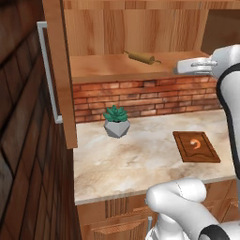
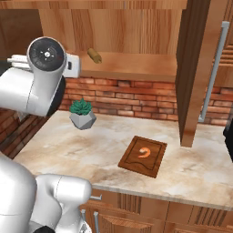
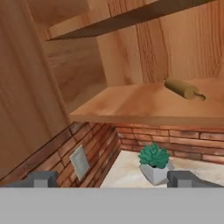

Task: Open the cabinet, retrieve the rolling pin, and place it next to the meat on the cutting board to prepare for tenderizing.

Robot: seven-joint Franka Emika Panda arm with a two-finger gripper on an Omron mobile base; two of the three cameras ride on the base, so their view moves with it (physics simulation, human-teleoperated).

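Observation:
The cabinet [image 1: 58, 70] stands open, its doors swung wide with grey bar handles [image 2: 214, 68]. The tan rolling pin [image 1: 140, 57] lies on the cabinet's lower shelf towards the back, also seen as the rolling pin [image 3: 181, 89] at the upper right of the hand view. My gripper [image 3: 113, 179] is open with nothing between its fingers. It hovers out in front of the shelf, short of the pin. On the countertop below, the dark cutting board [image 1: 196, 146] carries the small orange meat [image 1: 197, 143]; from the right the board [image 2: 154, 170] and meat [image 2: 144, 152] show too.
A green potted plant [image 1: 116, 121] in a grey pot sits on the marbled counter [image 1: 131, 159] below the shelf. A brick backsplash [image 1: 150, 96] runs behind with a wall outlet [image 3: 80, 162]. The open doors project over the counter at both sides.

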